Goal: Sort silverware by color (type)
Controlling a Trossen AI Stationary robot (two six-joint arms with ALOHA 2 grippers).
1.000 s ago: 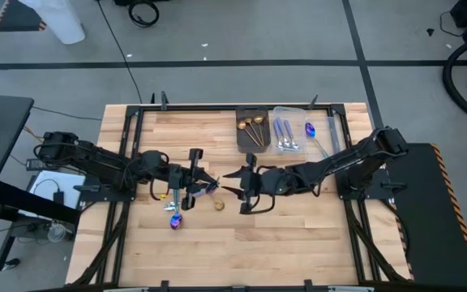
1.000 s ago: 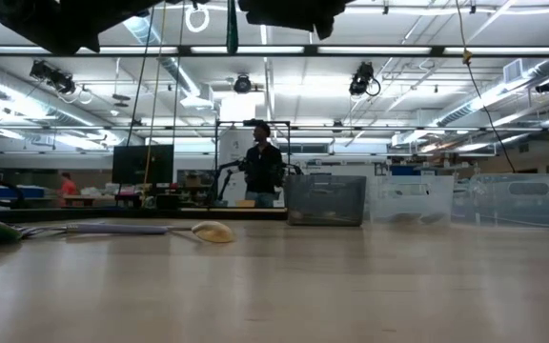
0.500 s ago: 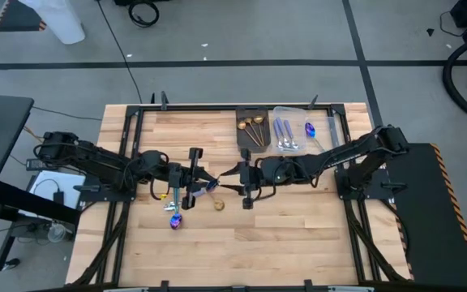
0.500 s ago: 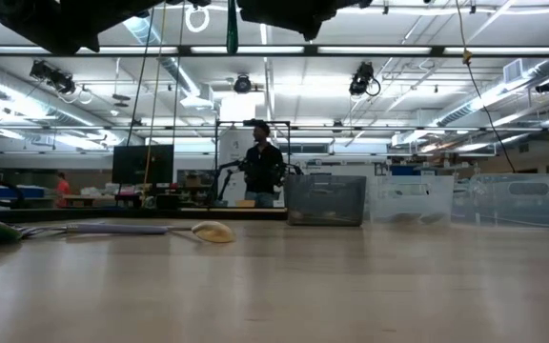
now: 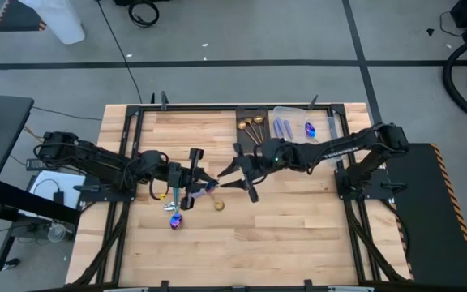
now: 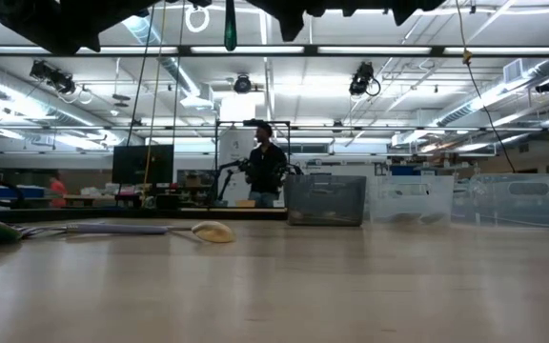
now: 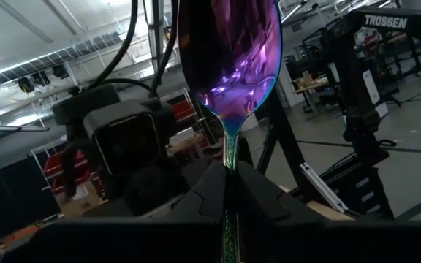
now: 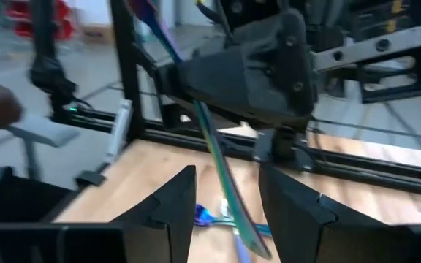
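Left gripper [image 5: 199,178] clamped narrow on an iridescent purple spoon [image 7: 229,66], handle pinched between the two dark fingers [image 7: 210,191], bowl standing up ahead of the wrist camera (violet and blue sheen across the bowl). Raised above the wooden table [image 5: 298,235], just left of the small gold spoon bowl [image 5: 218,205] lying on the boards.

Right gripper [image 5: 235,175] partly open, nothing between the fingers [image 8: 159,212], facing the left gripper from just beyond the gold bowl's far-right side, close but apart. Seen through the right wrist camera: the left gripper's dark body straight ahead with the slim handle slanting down from it.

On the boards left of the gold bowl, below the left gripper, a cluster of loose utensils [image 5: 173,215]: purple-blue and teal pieces lying together, exact count hard to tell. From table height, gold bowl [image 6: 212,231] resting flat with a long pale handle stretching away from it.

Well beyond the gold bowl, at the far edge: a dark tray [image 5: 242,138] holding gold utensils [image 5: 254,127], just beside it a clear tray [image 5: 298,112] with silver-blue pieces [image 5: 283,130], and a blue-purple spoon [image 5: 310,128] farther right.

Past the table in the room, a person [image 6: 266,171] standing by equipment.
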